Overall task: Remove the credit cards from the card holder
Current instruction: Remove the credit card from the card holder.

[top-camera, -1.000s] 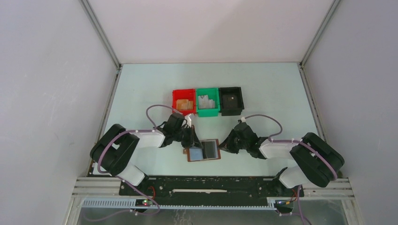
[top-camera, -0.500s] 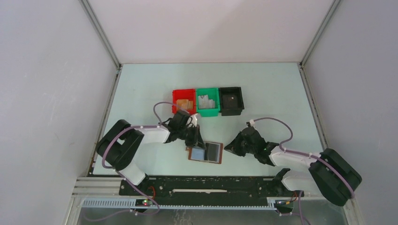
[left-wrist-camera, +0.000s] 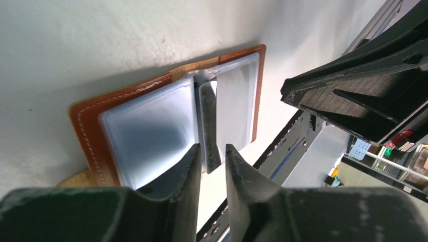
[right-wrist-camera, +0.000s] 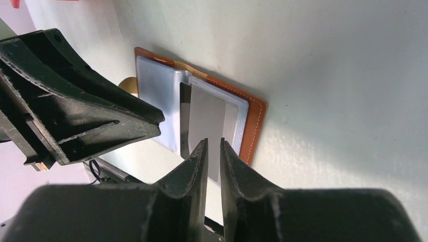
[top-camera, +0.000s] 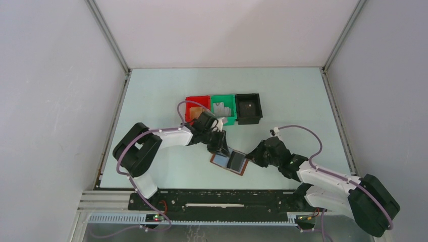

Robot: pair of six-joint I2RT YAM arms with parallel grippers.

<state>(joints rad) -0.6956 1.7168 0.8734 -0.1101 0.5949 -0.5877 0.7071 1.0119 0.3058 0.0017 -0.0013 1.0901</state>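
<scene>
Since 1 second ago, the card holder (top-camera: 220,161) has slid sideways and turned, so it now sits skewed on the pale table (top-camera: 166,91). The left gripper (top-camera: 222,146) and the right gripper (top-camera: 255,157) have both followed it.

The card holder lies open with its 2 light inner faces up and its brown leather rim showing all round, which leaves the pockets reachable from above. 1 dark credit card (top-camera: 236,161) sits on the card holder's panel nearer the right gripper. It seems partly drawn out of its pocket.

The left gripper hangs over the card holder's far-left corner, and the right gripper is at the card holder's opposite edge. Each has its jaws nearly together with only a thin gap. The credit card's end shows in that gap in both wrist views, but I cannot tell whether either gripper actually pinches it. Coming in from opposite sides probably lets 1 gripper steady the card holder while the other draws the credit card free.

Beyond the card holder's far side, well apart from it, a red bin (top-camera: 188,108), a green bin (top-camera: 223,121) and a black bin (top-camera: 249,121) stand in a row.
</scene>
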